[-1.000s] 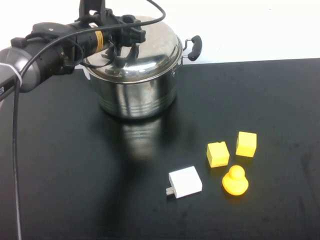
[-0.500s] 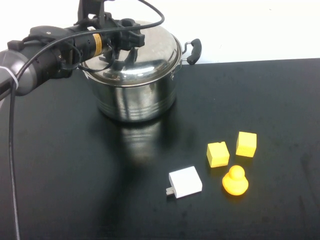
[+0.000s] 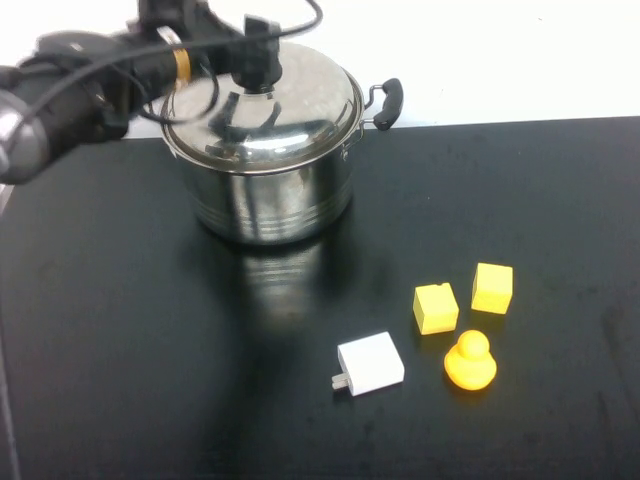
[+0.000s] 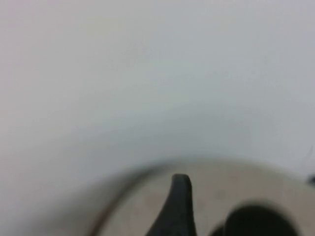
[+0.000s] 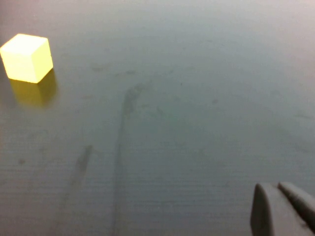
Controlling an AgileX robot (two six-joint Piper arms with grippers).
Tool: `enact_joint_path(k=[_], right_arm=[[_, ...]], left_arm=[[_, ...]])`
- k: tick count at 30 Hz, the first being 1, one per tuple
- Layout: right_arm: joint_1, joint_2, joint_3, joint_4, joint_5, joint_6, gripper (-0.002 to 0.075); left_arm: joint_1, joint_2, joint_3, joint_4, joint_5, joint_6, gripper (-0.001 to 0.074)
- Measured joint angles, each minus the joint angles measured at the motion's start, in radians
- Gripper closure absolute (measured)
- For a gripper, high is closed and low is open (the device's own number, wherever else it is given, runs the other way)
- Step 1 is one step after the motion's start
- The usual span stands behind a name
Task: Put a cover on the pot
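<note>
The steel pot (image 3: 272, 205) stands at the table's back left, one black side handle (image 3: 388, 102) showing. The domed steel lid (image 3: 305, 105) rests on its rim. My left gripper (image 3: 252, 45) hovers at the lid's black knob (image 3: 266, 70). In the left wrist view one dark finger (image 4: 179, 206) stands apart from the knob (image 4: 256, 221), so the gripper is open and holds nothing. My right gripper (image 5: 275, 189) is out of the high view. Its two pale fingers lie together, shut and empty, low over the black table.
Two yellow cubes (image 3: 436, 308) (image 3: 492, 288), a yellow duck (image 3: 470, 362) and a white plug adapter (image 3: 370, 364) lie on the black table (image 3: 120, 350) at front right. One yellow cube also shows in the right wrist view (image 5: 27, 56). A white wall is behind the pot.
The lid has shifted slightly toward the front with the pot. The left gripper has let go of the knob, and the arm has lifted and drawn back to the left.
</note>
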Motion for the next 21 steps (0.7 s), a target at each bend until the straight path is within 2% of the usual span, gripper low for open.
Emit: enact_joint_path(k=[4, 7, 9, 12, 15, 21], right_arm=[[0.0, 0.0, 0.0, 0.0, 0.0, 0.0, 0.0728], [0.0, 0.0, 0.0, 0.0, 0.0, 0.0, 0.0728], [0.0, 0.0, 0.0, 0.0, 0.0, 0.0, 0.0728], [0.0, 0.0, 0.0, 0.0, 0.0, 0.0, 0.0728], [0.0, 0.0, 0.0, 0.0, 0.0, 0.0, 0.0728], [0.0, 0.0, 0.0, 0.0, 0.0, 0.0, 0.0728]], left_arm=[[0.0, -0.105, 0.0, 0.0, 0.022, 0.037, 0.0167], [0.0, -0.195, 0.0, 0.0, 0.03, 0.043, 0.0251], [0.0, -0.261, 0.0, 0.0, 0.03, 0.035, 0.0351], [0.0, -0.348, 0.002, 0.0, 0.03, 0.002, 0.0554], [0.0, -0.44, 0.023, 0.0, 0.03, -0.013, 0.068], [0.0, -0.63, 0.216, 0.0, 0.03, -0.024, 0.0729]])
